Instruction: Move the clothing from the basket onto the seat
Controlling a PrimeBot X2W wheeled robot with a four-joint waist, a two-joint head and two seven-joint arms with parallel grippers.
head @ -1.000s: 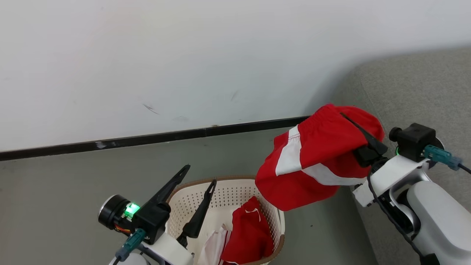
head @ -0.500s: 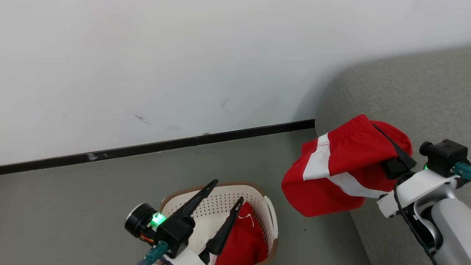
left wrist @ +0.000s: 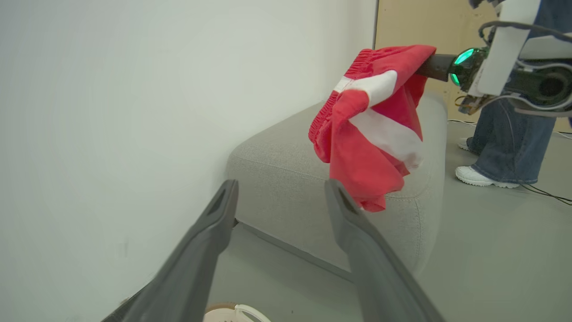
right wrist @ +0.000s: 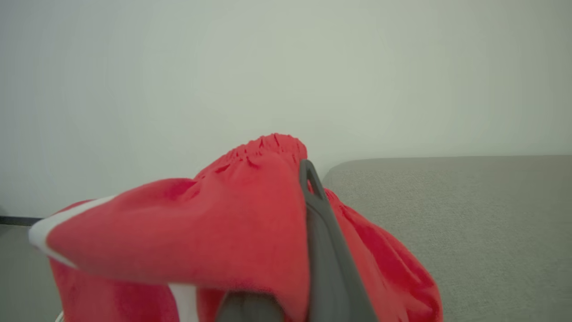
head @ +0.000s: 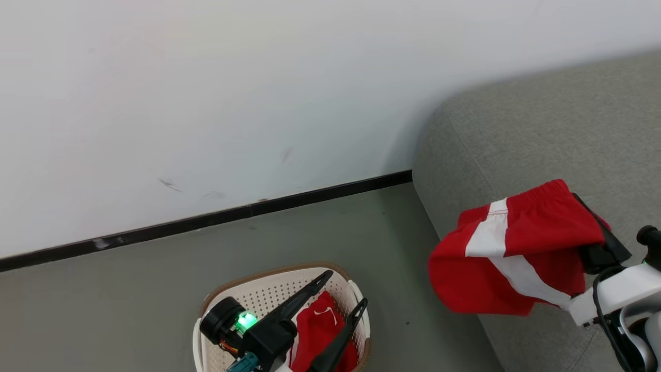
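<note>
One piece of the clothing [head: 516,253], red with white panels, hangs from my right gripper [head: 583,212], which is shut on it above the left edge of the grey seat [head: 516,134]. The cloth drapes over one finger [right wrist: 313,201] and hides its tip. From the left wrist the garment [left wrist: 371,129] dangles just over the seat [left wrist: 277,152]. A second red garment [head: 320,330] lies in the cream basket [head: 258,276] on the floor. My left gripper [head: 347,287] stands open over that basket with nothing between its fingers [left wrist: 228,192].
A white wall with a dark baseboard [head: 206,219] runs behind the basket and the seat. Grey floor lies between them. A person's legs [left wrist: 509,134] in jeans and white shoes stand beyond the seat's far end, near a cable on the floor.
The head camera has panned. My right gripper has carried the red garment rightwards, from above the basket side to over the seat's edge. The left gripper stays open over the basket.
</note>
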